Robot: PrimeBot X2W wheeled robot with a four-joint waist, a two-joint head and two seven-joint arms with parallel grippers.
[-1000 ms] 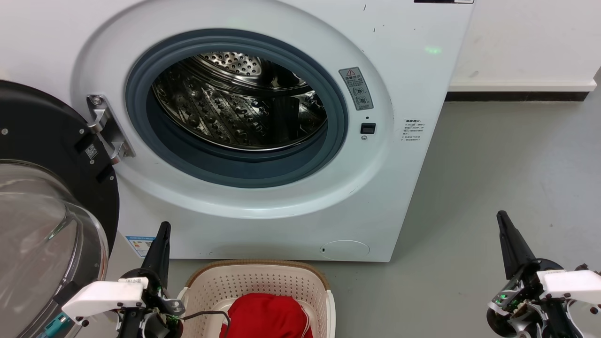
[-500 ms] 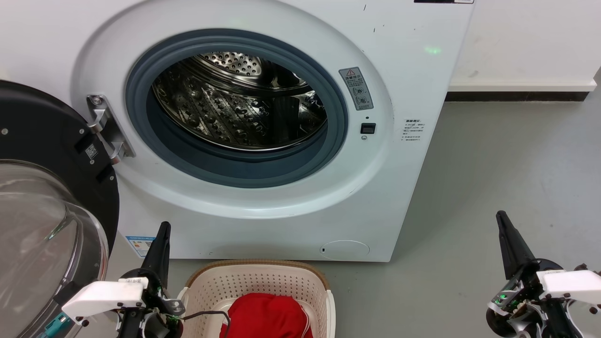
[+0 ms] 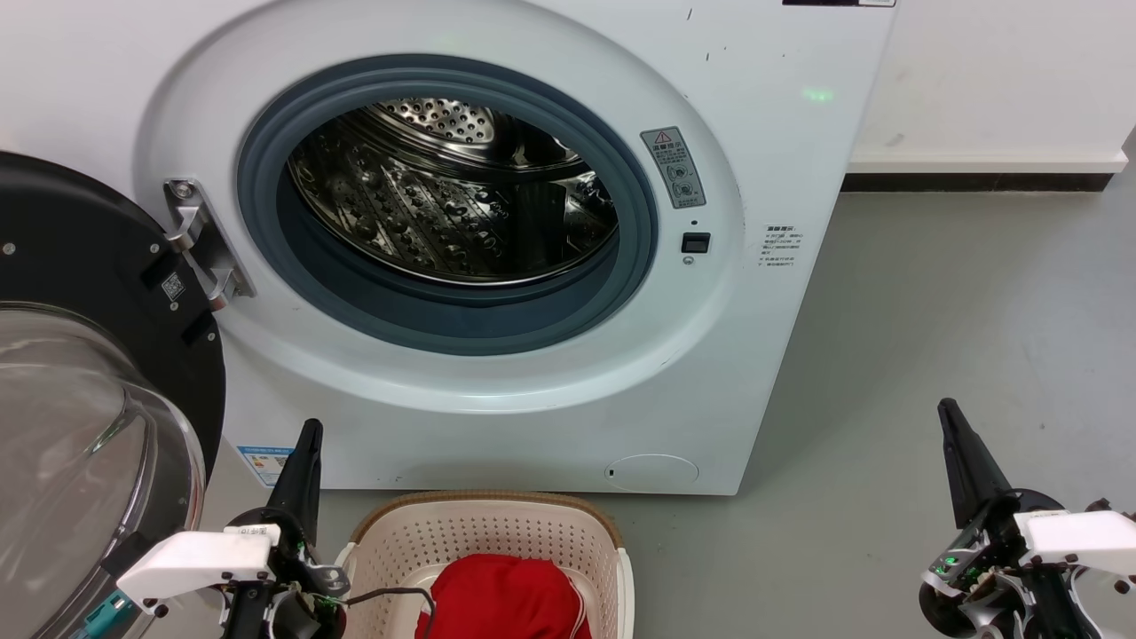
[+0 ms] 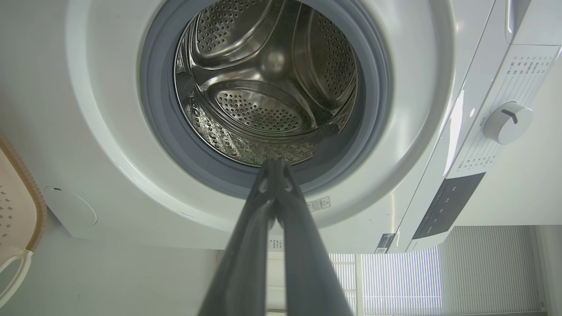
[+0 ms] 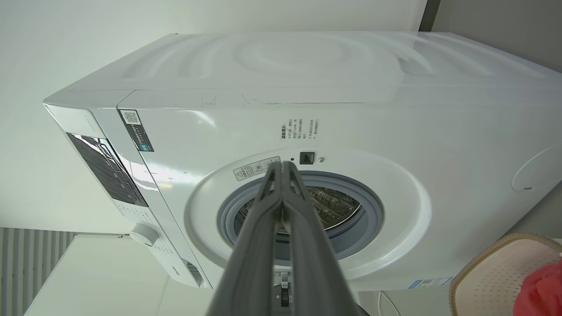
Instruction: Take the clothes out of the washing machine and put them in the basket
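The white washing machine (image 3: 781, 115) stands with its round glass door (image 3: 84, 417) swung open to the left, and its steel drum (image 3: 461, 195) holds nothing. A red bundle of clothes (image 3: 501, 599) lies in the cream basket (image 3: 493, 525) on the floor in front of the machine. My left gripper (image 3: 309, 429) is shut and empty just left of the basket, its tip pointing up at the machine. Well right of the machine, high over the floor, my right gripper (image 3: 948, 409) is shut and empty. The wrist views show the left gripper (image 4: 275, 163) and right gripper (image 5: 284, 165) with fingers pressed together, facing the drum opening.
Grey floor (image 3: 958, 311) stretches to the right of the machine up to a white wall with a dark skirting strip (image 3: 976, 182). The open door takes up the lower left. A control dial (image 4: 507, 123) sits on the machine's panel.
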